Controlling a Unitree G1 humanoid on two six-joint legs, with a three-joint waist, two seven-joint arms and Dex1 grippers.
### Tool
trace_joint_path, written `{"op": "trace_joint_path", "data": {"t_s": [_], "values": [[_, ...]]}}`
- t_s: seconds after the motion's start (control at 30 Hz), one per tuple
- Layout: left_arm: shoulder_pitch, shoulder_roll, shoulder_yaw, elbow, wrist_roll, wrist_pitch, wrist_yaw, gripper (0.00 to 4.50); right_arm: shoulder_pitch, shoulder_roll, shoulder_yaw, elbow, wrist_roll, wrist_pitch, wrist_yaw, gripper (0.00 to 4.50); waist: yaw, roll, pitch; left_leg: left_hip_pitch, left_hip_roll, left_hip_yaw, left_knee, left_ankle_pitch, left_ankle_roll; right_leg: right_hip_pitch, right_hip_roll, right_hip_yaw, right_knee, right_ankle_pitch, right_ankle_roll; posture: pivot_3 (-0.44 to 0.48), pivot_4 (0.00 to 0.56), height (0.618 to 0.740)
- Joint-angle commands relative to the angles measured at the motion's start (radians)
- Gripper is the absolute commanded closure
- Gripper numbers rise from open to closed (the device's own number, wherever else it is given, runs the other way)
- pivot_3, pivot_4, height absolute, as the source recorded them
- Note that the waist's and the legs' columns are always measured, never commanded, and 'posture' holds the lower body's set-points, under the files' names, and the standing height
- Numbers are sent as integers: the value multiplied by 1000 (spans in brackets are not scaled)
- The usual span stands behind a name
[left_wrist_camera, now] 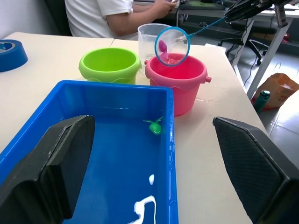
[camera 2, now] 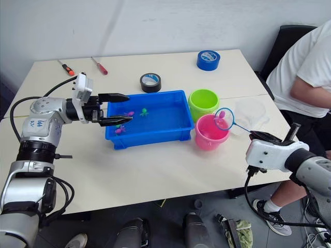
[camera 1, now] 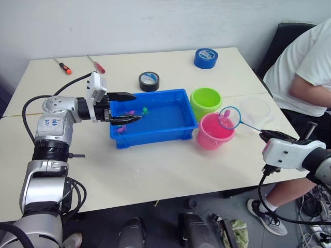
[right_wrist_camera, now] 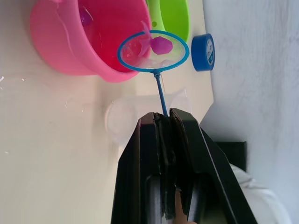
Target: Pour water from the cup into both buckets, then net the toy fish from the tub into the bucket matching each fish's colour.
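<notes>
Nearest, right gripper (right_wrist_camera: 163, 122) clamped on the net's (camera 1: 229, 118) stick — hoop held over the pink bucket (camera 1: 214, 132), one magenta fish (right_wrist_camera: 161, 45) in the mesh. Two buckets, green bucket (camera 1: 205, 101) just behind the pink. One clear cup (camera 1: 257, 110) right of them. Left gripper (camera 1: 126, 107) spread open over the blue tub's (camera 1: 176, 133) left end — about four fish (camera 1: 145, 110) inside. Farther back: two tape rolls (camera 1: 149, 81), two screwdrivers (camera 1: 63, 66).

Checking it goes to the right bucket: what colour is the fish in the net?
Magenta-pink fish in the net; the right wrist view shows it best.
</notes>
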Motion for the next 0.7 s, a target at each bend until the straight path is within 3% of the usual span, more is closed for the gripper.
{"op": "trace_joint_path", "data": {"t_s": [0.03, 0.7], "values": [[-24, 9, 13, 4, 2, -15, -8, 83, 28, 24, -27, -24, -81, -77, -41, 4500, 0, 0, 0, 0, 0, 0, 0, 0, 0, 0, 0, 0, 0, 0, 0, 0, 150, 731], [-31, -11, 12, 20, 3, -29, -16, 83, 86, 149, -38, -63, -529, -250, -283, 4500, -1, 0, 0, 1, 0, 0, 1, 0, -1, 1, 0, 0, 1, 0, 0, 0, 150, 731]]}}
